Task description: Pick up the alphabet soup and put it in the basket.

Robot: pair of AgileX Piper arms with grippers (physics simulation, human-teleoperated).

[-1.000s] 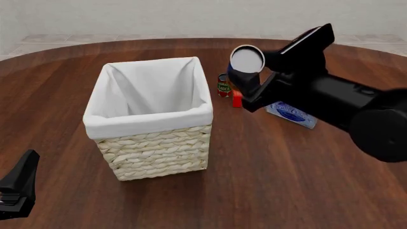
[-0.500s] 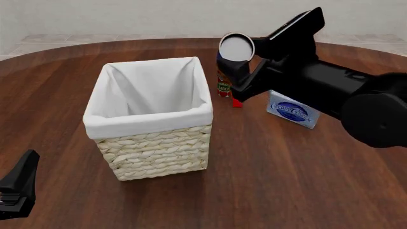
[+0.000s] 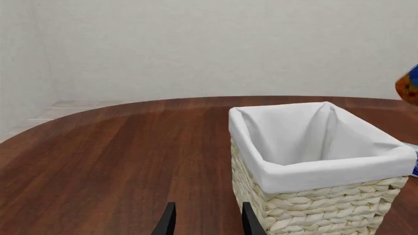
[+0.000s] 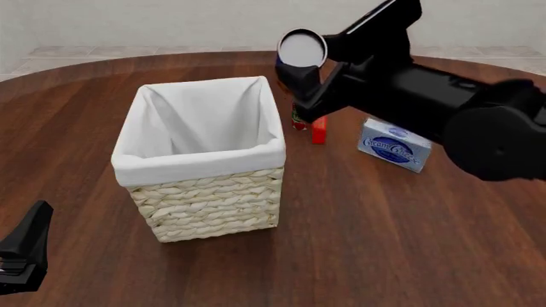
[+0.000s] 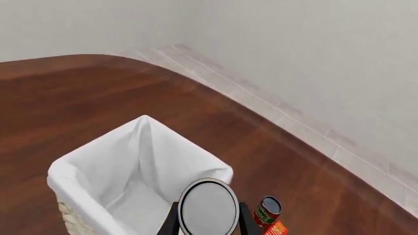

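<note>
Front view: the right gripper [image 4: 300,64] carried the alphabet soup [image 4: 300,50] in the air, just off the basket [image 4: 204,192] at its far right corner.

The can was pinched between the right fingers, silver top facing the camera, hanging at about two o'clock from the basket's centre and not yet over the white lining. On the table beyond it, at roughly three o'clock from the basket, stood a small red-and-green can [image 5: 267,210], a red box [image 4: 319,130] and a blue-and-white carton [image 4: 394,146]. The left gripper [image 3: 205,221] sat low at the basket's seven o'clock, fingers spread and holding nothing. The risk, as I judged it: letting go now would drop the can outside the rim onto the table or the small can, and a low crossing could catch the rim and shove the basket.
</note>
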